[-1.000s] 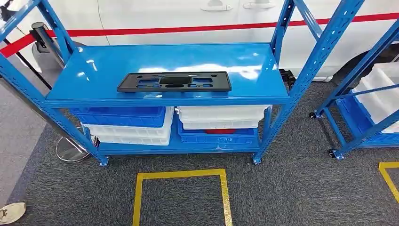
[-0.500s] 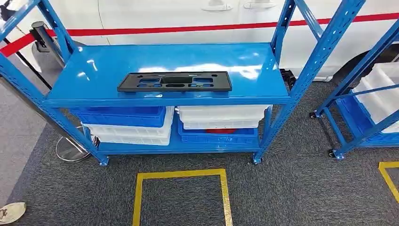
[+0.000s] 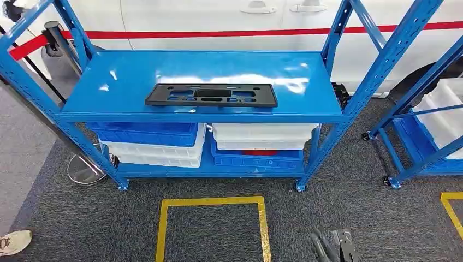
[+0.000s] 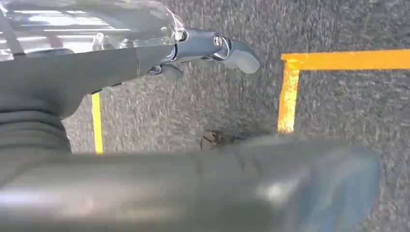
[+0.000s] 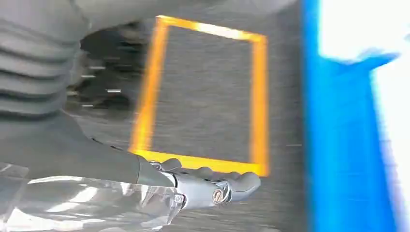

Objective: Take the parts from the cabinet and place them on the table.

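Shelf top [image 3: 131, 76], centre frame: glossy blue painted metal, glare streaks; black part [image 3: 211, 95] matt plastic; bins [image 3: 158, 150] below smooth plastic; carpet [image 3: 349, 213], lower frame, rough grey.

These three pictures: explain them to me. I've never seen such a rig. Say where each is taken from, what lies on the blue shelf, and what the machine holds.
This is a humanoid robot on two legs. The wide picture is its head view, looking down at a blue cabinet. On its top shelf lies one flat black plastic part; stacked white and blue bins sit on the shelf below. A yellow taped square marks the carpet in front.

The other two pictures come from cameras at the wrists, and are turned. One shows the left robot hand over the carpet, the other the right robot hand. Both hold nothing.
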Robot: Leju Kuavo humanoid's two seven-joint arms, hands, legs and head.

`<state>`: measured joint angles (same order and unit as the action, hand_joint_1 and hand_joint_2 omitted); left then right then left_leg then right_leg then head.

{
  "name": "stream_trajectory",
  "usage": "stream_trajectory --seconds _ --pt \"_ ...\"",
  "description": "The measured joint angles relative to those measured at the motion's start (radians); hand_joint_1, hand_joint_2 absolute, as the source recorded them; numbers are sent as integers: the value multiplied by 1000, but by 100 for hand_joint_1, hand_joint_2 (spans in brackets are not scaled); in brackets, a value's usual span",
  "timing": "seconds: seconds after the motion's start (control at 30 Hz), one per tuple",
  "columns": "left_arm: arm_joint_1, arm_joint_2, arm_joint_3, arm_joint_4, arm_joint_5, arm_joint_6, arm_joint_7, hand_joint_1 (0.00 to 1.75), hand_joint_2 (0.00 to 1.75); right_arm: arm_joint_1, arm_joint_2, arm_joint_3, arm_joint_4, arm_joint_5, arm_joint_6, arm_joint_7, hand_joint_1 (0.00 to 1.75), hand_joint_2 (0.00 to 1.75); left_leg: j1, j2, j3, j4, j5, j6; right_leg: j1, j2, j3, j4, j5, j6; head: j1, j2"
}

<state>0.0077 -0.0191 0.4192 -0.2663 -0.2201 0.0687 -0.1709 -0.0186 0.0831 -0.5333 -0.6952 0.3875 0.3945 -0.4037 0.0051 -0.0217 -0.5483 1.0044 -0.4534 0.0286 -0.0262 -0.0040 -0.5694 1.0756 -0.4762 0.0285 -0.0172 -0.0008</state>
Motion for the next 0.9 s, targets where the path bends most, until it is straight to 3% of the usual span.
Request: stream_trajectory --seconds 0.03,0.13,0.2,0.23,0.27,0.33,0.37,0.4,0.43,0.5,0.53,0.57,0.6,0.7,0.73,0.8,0.83,0.87,0.9 --pt "-1 -1 4 0 -1 1 -1 0 0 -3 3 10 -39 -18 14 -9 0 0 -2 -1 -3 4 -4 -6 0 6 24 -48 -7 -2 0 0" --pt "-6 -1 15 3 -4 3 -4 0 0 -7 16 35 -138 -55 48 -30 0 0 -5 -2 -10 8 -3 -20 12 6 15 -52 -2 -15 -1 0" --pt "-6 -1 24 3 -10 5 -8 0 0 -9 30 55 -211 -82 71 -45 0 0 -4 -3 -11 9 -6 -33 3 2 16 -63 7 -32 0 0" --pt "-6 -3 28 4 -11 6 -10 0 0 -10 37 65 -250 -95 83 -54 0 0 -1 3 -21 32 -26 -39 2 1 16 -65 9 -37 -1 0" --pt "-8 -3 30 6 -13 7 -11 0 0 -10 40 72 -281 -106 93 -59 0 0 0 7 -46 89 -63 -43 2 -1 15 -65 9 -43 -5 0" --pt "-9 -3 38 8 -15 11 -12 0 0 -10 48 87 -357 -133 116 -74 0 0 5 11 -124 258 -139 -52 5 -6 14 -65 8 -44 -4 0" --pt "-9 -3 42 9 -18 11 -12 0 0 -9 53 94 -389 -145 127 -79 0 0 6 12 -153 318 -153 -55 5 -8 13 -64 8 -44 -4 0" --pt "-8 -3 47 10 -20 12 -13 0 0 -9 58 103 -423 -157 139 -86 0 0 7 13 -159 327 -142 -57 4 -8 14 -63 8 -44 -4 0" --pt "-8 -3 49 11 -21 12 -13 0 0 -9 62 111 -454 -169 149 -92 0 0 9 14 -141 287 -109 -57 3 -8 15 -62 7 -43 -4 0" --pt "-10 -2 56 12 -25 12 -16 0 0 -10 73 131 -529 -196 173 -108 0 0 13 17 -59 114 -15 -57 1 -8 19 -58 2 -35 -4 0" --pt "-11 -2 60 12 -28 12 -18 0 0 -11 77 140 -560 -207 184 -113 0 0 16 21 -25 38 3 -56 1 -9 20 -55 -1 -29 -4 0" --pt "-14 -3 64 14 -31 12 -19 0 0 -12 79 151 -597 -220 196 -120 0 0 6 21 -17 18 -13 -51 7 -8 16 -50 -4 -23 -5 0" --pt "-16 -3 68 15 -33 12 -20 0 0 -12 83 161 -632 -233 210 -129 0 0 7 18 -19 24 -11 -38 7 -9 13 -53 -1 -16 -3 0" --pt "-15 -3 78 17 -37 13 -23 0 0 -13 93 190 -732 -272 247 -148 0 0 6 18 -21 17 -5 -15 4 -10 15 -57 0 2 -4 0" --pt "-15 -4 82 18 -43 13 -25 0 0 -13 96 201 -775 -288 263 -156 0 0 8 17 -19 12 -1 -9 2 -7 10 -40 -14 5 -2 0" --pt "-18 -4 90 18 -47 13 -30 0 0 -16 103 221 -846 -316 290 -170 0 0 7 18 -21 12 0 2 5 -6 -46 76 -86 5 -2 0" --pt "-21 -4 96 19 -51 13 -31 0 0 -14 106 232 -882 -330 304 -179 0 0 4 17 -22 12 -1 5 5 -5 -90 166 -125 5 -3 0" --pt "-21 -4 101 21 -53 13 -32 0 0 -14 109 239 -913 -344 317 -184 0 0 1 16 -22 12 -1 6 5 -3 -125 235 -146 5 -3 0" --pt "-20 -5 105 22 -54 13 -32 0 0 -14 113 246 -940 -356 330 -189 0 0 -2 15 -20 12 -2 7 5 -2 -140 259 -140 2 -3 0"
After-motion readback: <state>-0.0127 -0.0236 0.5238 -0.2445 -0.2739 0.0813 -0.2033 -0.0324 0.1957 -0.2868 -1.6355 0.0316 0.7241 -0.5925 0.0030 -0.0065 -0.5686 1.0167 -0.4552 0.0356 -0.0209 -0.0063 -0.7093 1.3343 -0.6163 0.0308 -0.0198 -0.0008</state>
